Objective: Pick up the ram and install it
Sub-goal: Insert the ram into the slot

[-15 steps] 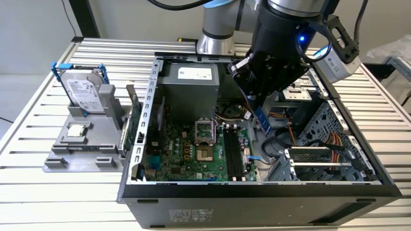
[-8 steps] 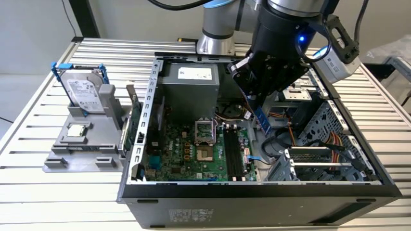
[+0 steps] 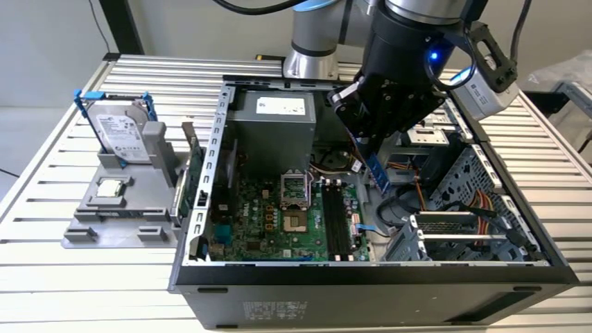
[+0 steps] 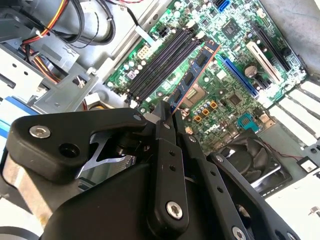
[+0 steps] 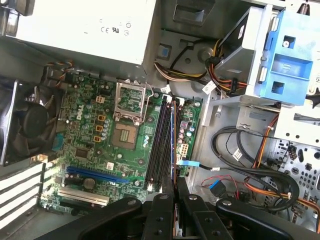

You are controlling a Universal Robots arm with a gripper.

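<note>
Slatted metal table (image 3: 83,277) — open black case (image 3: 370,279) holds one green motherboard (image 3: 268,222). Black gripper (image 4: 169,111) clamped on one thin blue ram stick (image 4: 194,77).

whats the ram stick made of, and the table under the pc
The ram, held in the hand, looks like a thin fibreglass-type circuit board, blue with a matte finish and dark, likely plastic, chips. The table looks like bare aluminium: silver, ribbed slats with a dull sheen.
</note>
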